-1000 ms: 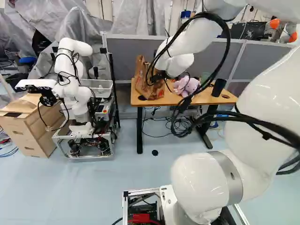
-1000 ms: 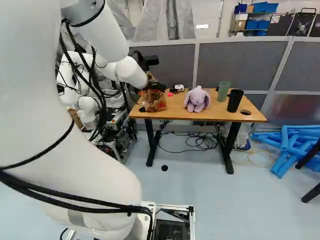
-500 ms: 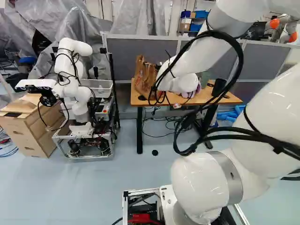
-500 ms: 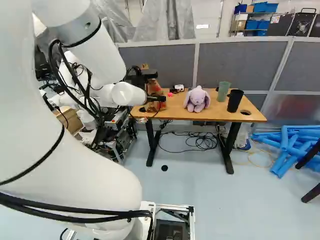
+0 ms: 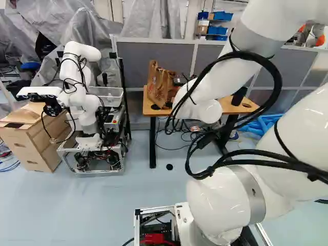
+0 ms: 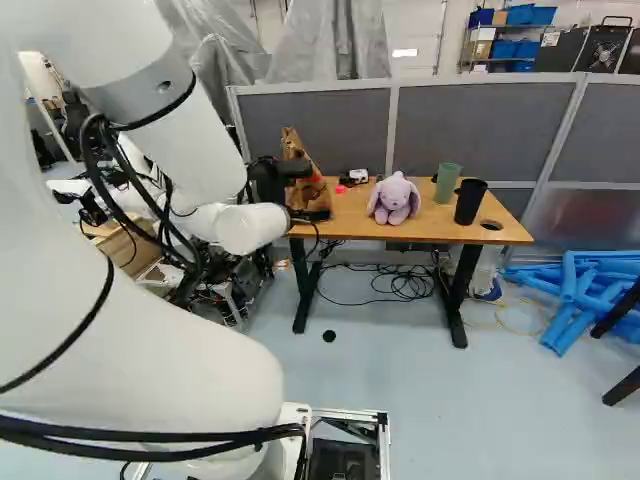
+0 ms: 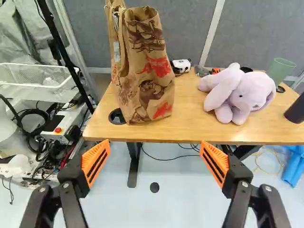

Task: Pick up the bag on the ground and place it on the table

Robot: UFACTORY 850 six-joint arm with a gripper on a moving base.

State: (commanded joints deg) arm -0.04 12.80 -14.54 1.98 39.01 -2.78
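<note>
My gripper (image 6: 308,214) shows dark and small in front of the table's left end in the right base view; in the left base view the arm covers it. Its orange-padded fingers stand wide open in the wrist view, and the gripper (image 7: 155,159) has nothing between them. Upright on the wooden table (image 7: 190,132) stands the brown paper bag (image 7: 147,71) with red and dark print, ahead of the fingers and apart from them. The same bag (image 5: 158,84) is on the table's left part in the left base view.
A lilac plush rabbit (image 6: 394,198), a green cup (image 6: 447,182) and a black cup (image 6: 470,201) share the tabletop. Another robot (image 5: 79,92) stands left of the table beside wooden boxes (image 5: 33,138). Grey partitions (image 6: 480,130) rise behind; blue tubes (image 6: 580,300) lie at the right.
My arm has drawn back from the bag and table, uncovering more of the bag in the left base view. The bag has kept its place on the tabletop, and the base has not moved.
</note>
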